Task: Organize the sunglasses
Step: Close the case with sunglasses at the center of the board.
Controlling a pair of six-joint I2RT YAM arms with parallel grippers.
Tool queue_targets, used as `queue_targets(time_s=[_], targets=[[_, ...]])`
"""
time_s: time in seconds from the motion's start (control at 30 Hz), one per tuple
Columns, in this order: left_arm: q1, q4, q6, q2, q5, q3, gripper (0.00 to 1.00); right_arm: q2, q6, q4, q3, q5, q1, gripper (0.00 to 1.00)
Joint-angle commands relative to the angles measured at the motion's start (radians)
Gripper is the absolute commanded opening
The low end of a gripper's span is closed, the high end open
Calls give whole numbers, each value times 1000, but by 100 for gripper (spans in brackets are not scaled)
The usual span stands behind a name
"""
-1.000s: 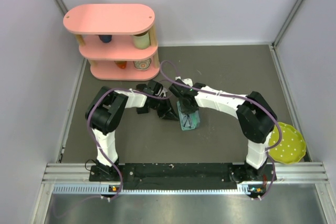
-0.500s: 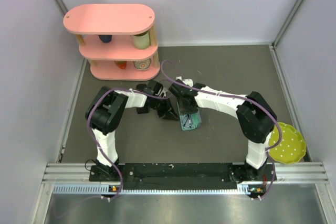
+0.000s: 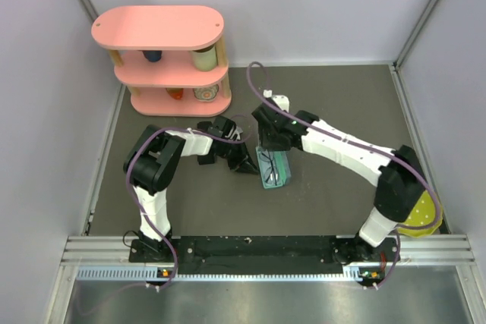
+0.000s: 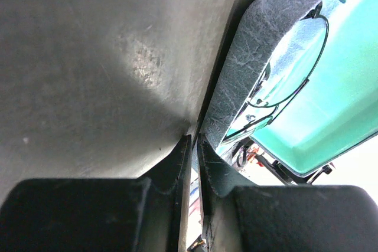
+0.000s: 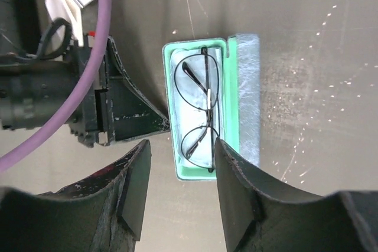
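Release just made: right jaws now stand apart and empty, wire-frame sunglasses (image 5: 198,84) lying in the open case (image 5: 231,87) below them. Left jaws rest shut against its side; this pair looks stowed.

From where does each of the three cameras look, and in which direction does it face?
Top external: above, behind the bases, looking down on the table; left arm and right arm show.
Left wrist: faces along the left claw, shut against the case's side; its fingers show.
Right wrist: faces down on the sunglasses in the case; the open right claw shows.
All three share the case.
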Motion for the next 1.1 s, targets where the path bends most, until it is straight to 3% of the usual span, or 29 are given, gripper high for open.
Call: queue_targets(time_s=[0.0, 0.07, 0.17, 0.27, 0.53, 0.73, 1.07], targets=[[-2, 3, 18, 29, -20, 21, 14, -110, 52, -46, -13, 64, -40, 44], [-4, 3, 20, 31, -19, 22, 13, -145, 72, -47, -80, 49, -110, 38], [-4, 1, 23, 34, -23, 21, 13, -165, 55, -33, -157, 14, -199, 13], [-4, -5, 28, 43, -33, 24, 12, -141, 14, -10, -192, -14, -242, 5], [-4, -17, 38, 74, -33, 47, 11, -75, -49, 128, -217, -175, -227, 1], [-4, -23, 43, 95, -29, 68, 11, -66, 26, 282, -298, -340, -201, 0], [-4, -19, 48, 103, -31, 79, 11, 26, 66, 346, -283, -382, -117, 0]])
